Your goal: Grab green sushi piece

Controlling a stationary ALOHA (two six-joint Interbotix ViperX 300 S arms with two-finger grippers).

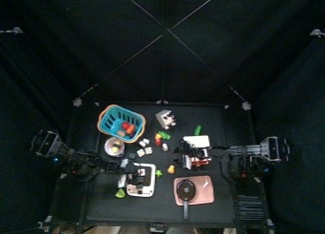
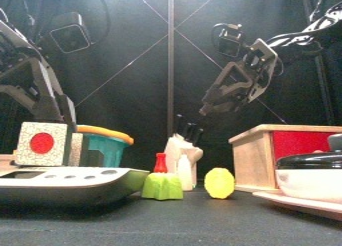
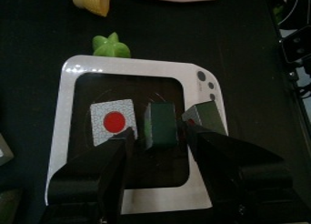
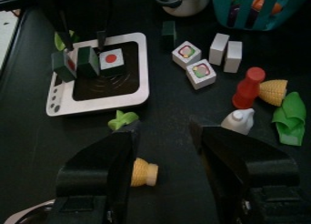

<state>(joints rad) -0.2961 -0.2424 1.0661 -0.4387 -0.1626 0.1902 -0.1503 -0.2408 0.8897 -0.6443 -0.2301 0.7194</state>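
Note:
The green sushi piece (image 3: pixel 157 127) is a dark green block standing on a white tray (image 3: pixel 85 168), next to a white piece with a red dot (image 3: pixel 115 120). My left gripper (image 3: pixel 163 144) hangs over the tray, open, with one finger on each side of the green piece; contact cannot be told. The right wrist view shows the same tray (image 4: pixel 131 86), the green piece (image 4: pixel 85 62) and the left arm's fingers (image 4: pixel 100 27) above it. My right gripper (image 4: pixel 176 150) is open over bare table with nothing between its jaws.
Near the tray lie a light green toy (image 4: pixel 122 120), an orange-yellow cone (image 4: pixel 147 171), two white sushi cubes (image 4: pixel 195 64), a red bottle (image 4: pixel 249 86) and green leaves (image 4: pixel 292 114). A teal basket (image 1: pixel 121 121) stands at the back, a wooden box (image 2: pixel 287 150) and a bowl (image 2: pixel 314 175) front right.

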